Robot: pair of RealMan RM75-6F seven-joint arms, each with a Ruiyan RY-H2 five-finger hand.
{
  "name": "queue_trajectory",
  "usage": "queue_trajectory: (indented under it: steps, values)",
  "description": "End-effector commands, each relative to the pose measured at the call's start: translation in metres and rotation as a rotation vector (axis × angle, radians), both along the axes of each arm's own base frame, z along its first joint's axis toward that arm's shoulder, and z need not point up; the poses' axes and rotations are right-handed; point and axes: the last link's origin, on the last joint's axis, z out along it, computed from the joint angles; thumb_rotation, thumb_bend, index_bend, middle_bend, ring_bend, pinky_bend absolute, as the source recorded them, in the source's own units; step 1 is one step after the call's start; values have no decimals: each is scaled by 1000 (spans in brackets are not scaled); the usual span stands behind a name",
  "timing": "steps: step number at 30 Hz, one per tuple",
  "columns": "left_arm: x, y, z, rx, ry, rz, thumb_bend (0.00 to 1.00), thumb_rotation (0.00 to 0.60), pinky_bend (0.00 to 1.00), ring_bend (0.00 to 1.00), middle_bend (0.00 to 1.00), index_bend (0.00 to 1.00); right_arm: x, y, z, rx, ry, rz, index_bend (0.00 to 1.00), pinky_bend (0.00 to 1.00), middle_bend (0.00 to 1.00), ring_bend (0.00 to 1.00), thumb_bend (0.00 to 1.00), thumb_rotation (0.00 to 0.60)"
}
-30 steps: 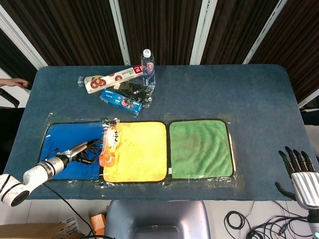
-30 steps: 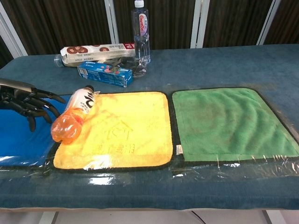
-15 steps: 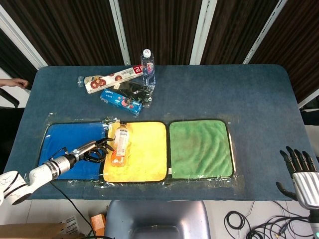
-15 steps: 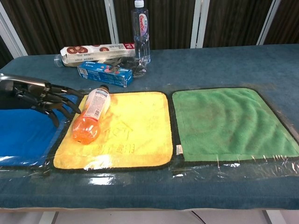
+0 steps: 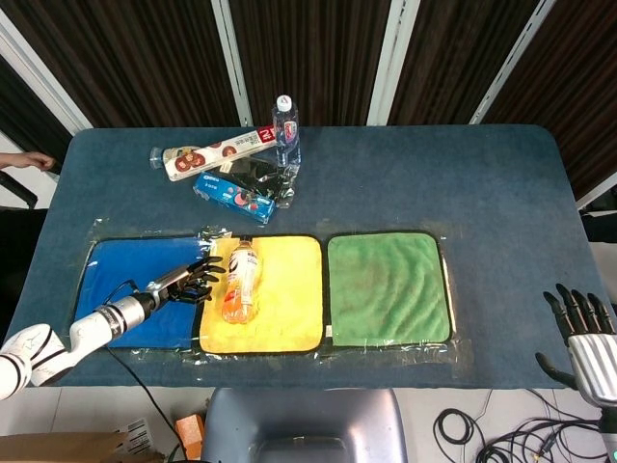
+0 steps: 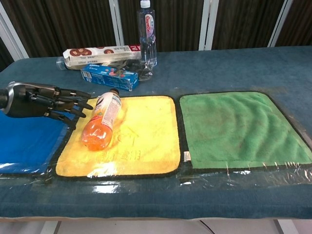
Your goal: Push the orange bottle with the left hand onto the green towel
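At lower left, the left hand (image 6: 46,101) reaches out over the blue towel (image 5: 120,289), fingers spread, holding nothing, fingertips just short of the orange bottle (image 6: 102,120). The bottle lies on its side on the yellow towel (image 5: 280,299), left of centre. The green towel (image 5: 388,287) sits further right. At the lower right corner the right hand (image 5: 581,333) hangs, fingers spread, holding nothing.

Bright even light, sharp, plastic glare
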Motion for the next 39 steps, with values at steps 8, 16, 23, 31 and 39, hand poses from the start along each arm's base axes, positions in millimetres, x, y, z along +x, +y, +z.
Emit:
queue_trajectory:
  steps: [8,16,23,31,39]
  values:
    - [8,3,-2,-69,-79,41,529,599,357,125,108,33,0,1,1,-4,-3,0,0,0,6,0,168,600]
    - [15,6,-5,-120,-138,65,533,600,352,66,59,11,0,1,0,-1,-2,-1,0,0,5,0,168,600]
    - [19,7,-11,-174,-161,84,538,600,338,10,7,10,0,1,0,0,-2,-1,0,0,5,0,168,600]
    - [28,7,-16,-208,-220,112,542,600,331,0,0,0,0,1,1,0,-2,-1,0,0,5,0,168,600]
    - [35,7,-22,-234,-286,133,542,600,321,0,0,0,-1,1,2,-3,-5,-3,0,0,5,0,168,600]
